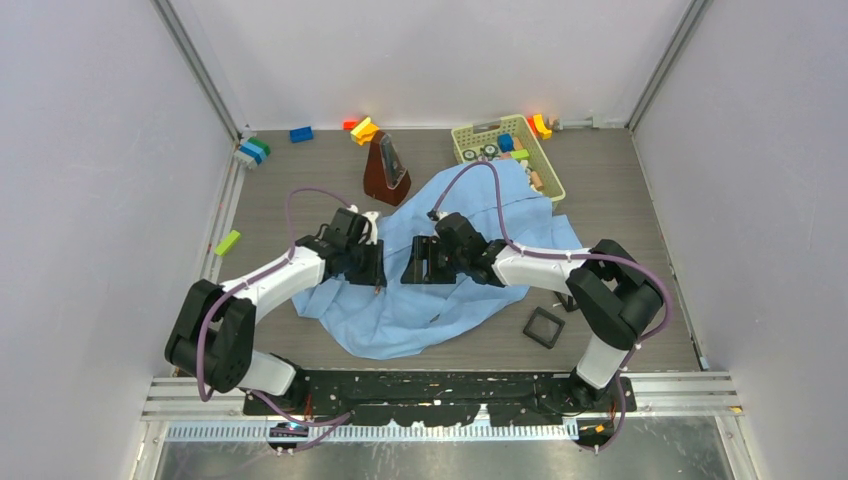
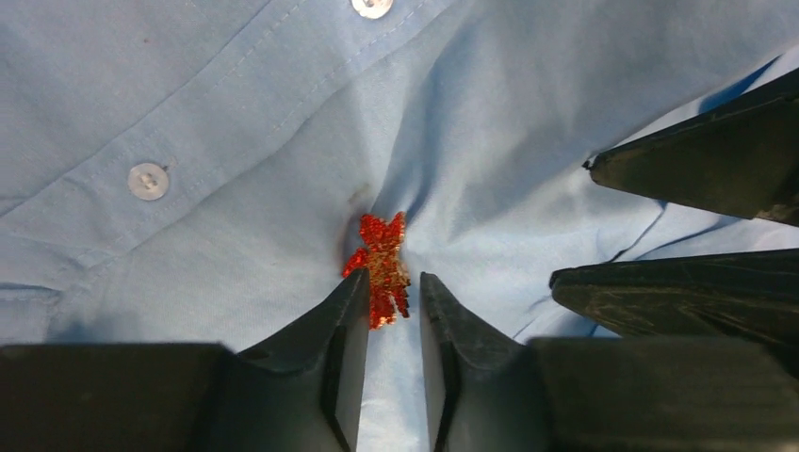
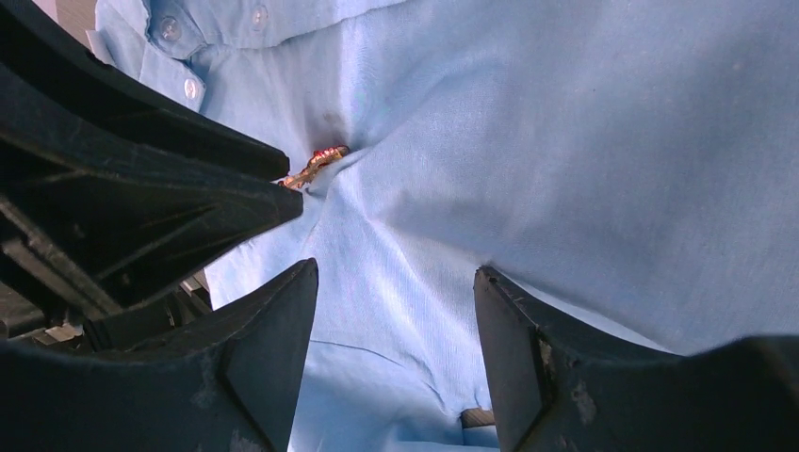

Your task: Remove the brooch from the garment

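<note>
**Left fingers at the brooch, right fingers spread beside it**

- Large light-blue cloth shirt (image 1: 440,305) lies crumpled across the middle of the grey-brown wood-grain table (image 1: 290,180). Both arms reach in over it.
- Small red glittery brooch (image 2: 381,247) sits on the shirt front, where creases pull together. It is just beside the placket with its white round buttons (image 2: 148,181).
- Left gripper (image 2: 394,279): fingers only a narrow gap apart, with the lower end of the brooch in that gap. One fingertip (image 2: 356,287) overlaps the brooch edge. A sliver of cloth shows between the brooch and the other fingertip, so no firm grip is seen.
- Right gripper (image 3: 396,273): fingers spread wide, nothing held, only shirt cloth in the gap. It is near the left gripper, tips pointing toward the brooch. Cannot tell whether it touches the cloth.
- At the far edge: brown pyramid-shaped metronome (image 1: 385,168), pale-green plastic basket (image 1: 548,172), and scattered coloured blocks.
</note>
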{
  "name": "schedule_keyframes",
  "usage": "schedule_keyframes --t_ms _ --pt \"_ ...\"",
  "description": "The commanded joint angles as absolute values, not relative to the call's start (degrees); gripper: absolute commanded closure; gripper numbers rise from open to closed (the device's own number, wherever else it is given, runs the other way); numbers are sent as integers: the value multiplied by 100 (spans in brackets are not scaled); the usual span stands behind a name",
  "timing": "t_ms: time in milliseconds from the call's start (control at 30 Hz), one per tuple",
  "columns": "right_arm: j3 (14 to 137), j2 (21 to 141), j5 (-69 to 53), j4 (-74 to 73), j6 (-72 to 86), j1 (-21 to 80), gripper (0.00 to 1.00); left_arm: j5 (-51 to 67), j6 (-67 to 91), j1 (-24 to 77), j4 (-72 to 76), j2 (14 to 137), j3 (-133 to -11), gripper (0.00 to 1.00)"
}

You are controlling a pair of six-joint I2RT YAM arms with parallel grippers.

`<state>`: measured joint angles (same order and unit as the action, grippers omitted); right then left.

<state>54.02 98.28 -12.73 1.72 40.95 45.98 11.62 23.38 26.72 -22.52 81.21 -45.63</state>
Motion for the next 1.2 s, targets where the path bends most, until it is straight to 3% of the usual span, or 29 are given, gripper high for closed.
schedule_keyframes --t_ms 0,167,267,367,433,500,633,667,767,800,967,1167 --pt "5573 9734 -1223 407 4118 4642 33 880 2191 2654 -2363 7989 -4581 78" --pt "5587 9711 -1230 349 4034 4697 33 711 2163 2654 -2355 7879 -4520 93" --pt "5594 9712 -1205 343 3964 4766 33 712 2145 2654 -2373 7887 -4502 93" --pt "5556 9703 -1163 381 4018 4798 33 680 2144 2654 -2354 7929 -4490 81" --pt "5496 9675 -1137 457 4063 4806 33 689 2145 2654 -2348 8000 -4520 78" --pt "5432 9630 -1116 520 4082 4812 34 716 2131 2654 -2399 8090 -4579 79" --pt "5376 9557 -1099 544 4095 4807 35 727 2123 2654 -2447 8123 -4640 91" --pt "5364 9547 -1099 545 4096 4807 35 712 2126 2654 -2444 8085 -4635 90" --pt "5317 9519 -1087 537 4087 4808 36 713 2162 2654 -2450 8013 -4661 64" --pt "5309 9514 -1078 537 4080 4808 36 726 2162 2654 -2463 8025 -4697 60" --pt "5242 9436 -993 497 4083 4808 37 739 2092 2654 -3070 8386 -5263 59" --pt "5144 9263 -920 473 4110 4809 39 905 2035 2663 -3584 8935 -5764 66"
